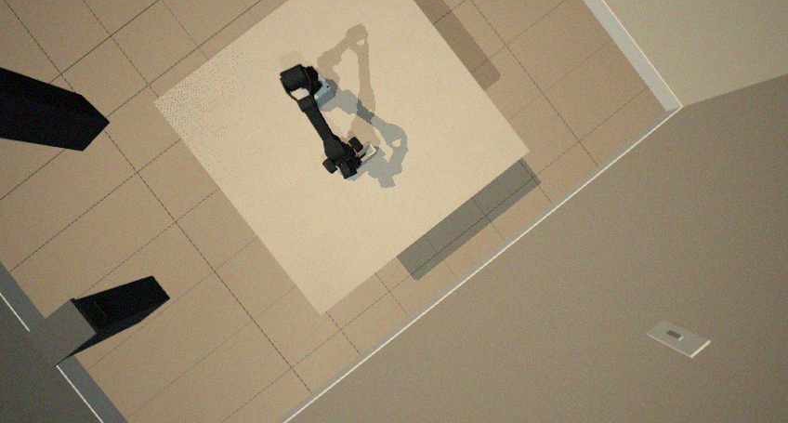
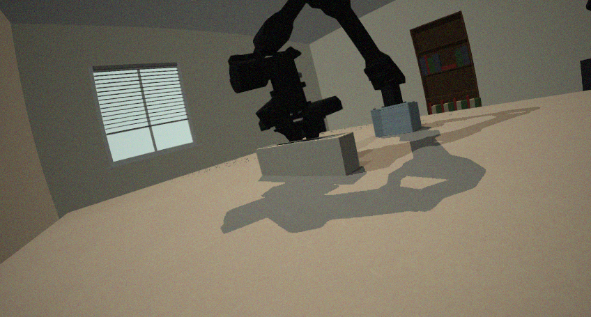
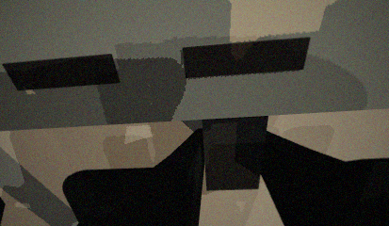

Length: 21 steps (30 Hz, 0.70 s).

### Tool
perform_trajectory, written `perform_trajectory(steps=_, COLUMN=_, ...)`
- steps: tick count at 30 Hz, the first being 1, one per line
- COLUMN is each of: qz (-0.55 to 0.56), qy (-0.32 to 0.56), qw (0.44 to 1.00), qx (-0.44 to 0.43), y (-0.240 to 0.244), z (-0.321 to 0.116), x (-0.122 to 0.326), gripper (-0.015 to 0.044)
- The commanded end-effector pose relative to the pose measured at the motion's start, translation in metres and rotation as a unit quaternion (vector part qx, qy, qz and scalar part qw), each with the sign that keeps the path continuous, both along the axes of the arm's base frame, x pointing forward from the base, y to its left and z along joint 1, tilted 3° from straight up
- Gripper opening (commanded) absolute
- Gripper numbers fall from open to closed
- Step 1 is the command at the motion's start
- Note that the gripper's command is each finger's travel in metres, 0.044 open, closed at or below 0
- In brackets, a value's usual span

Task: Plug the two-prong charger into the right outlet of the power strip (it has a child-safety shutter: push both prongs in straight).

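Note:
The grey power strip [image 2: 306, 156] [image 3: 276, 94] [image 1: 369, 152] lies on the tan table [image 2: 373, 251] [image 1: 287, 231]. In the wrist view its top face shows two dark outlet slots, the left outlet [image 3: 61, 72] and the right outlet [image 3: 245, 56]. My gripper [image 3: 225, 133] [image 2: 299, 132] [image 1: 351, 160] is shut on the dark, boxy charger [image 3: 234, 162] and stands right down on the strip. The charger's front end meets the strip below the right outlet. Its prongs are hidden.
The arm's blue-grey base block [image 2: 396, 118] [image 1: 324, 89] stands behind the strip on the table. A bookcase [image 2: 445, 61] and a window [image 2: 141, 111] are on the far walls. Dark furniture [image 1: 44, 112] stands on the floor beside the table.

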<state>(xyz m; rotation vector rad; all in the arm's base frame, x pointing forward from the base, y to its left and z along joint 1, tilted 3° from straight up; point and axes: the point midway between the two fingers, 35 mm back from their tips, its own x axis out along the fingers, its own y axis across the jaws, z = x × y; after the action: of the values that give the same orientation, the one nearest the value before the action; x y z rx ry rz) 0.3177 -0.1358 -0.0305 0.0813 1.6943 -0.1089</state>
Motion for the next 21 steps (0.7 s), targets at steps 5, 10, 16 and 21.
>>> perform_trajectory(steps=5, qz=0.000, qy=-0.014, qw=1.000, qx=-0.002, y=-0.0011, z=-0.0009, x=0.0126, gripper=0.0000)
perform_trajectory(steps=10, qz=0.000, qy=-0.014, qw=1.000, qx=-0.002, y=-0.0014, z=-0.0012, x=0.0146, gripper=0.0000)
perform_trajectory(steps=16, qz=0.000, qy=-0.014, qw=1.000, qx=-0.002, y=-0.0015, z=-0.0014, x=0.0158, gripper=0.0000)
perform_trajectory(steps=21, qz=0.000, qy=-0.014, qw=1.000, qx=-0.002, y=-0.0015, z=-0.0016, x=0.0154, gripper=0.0000)
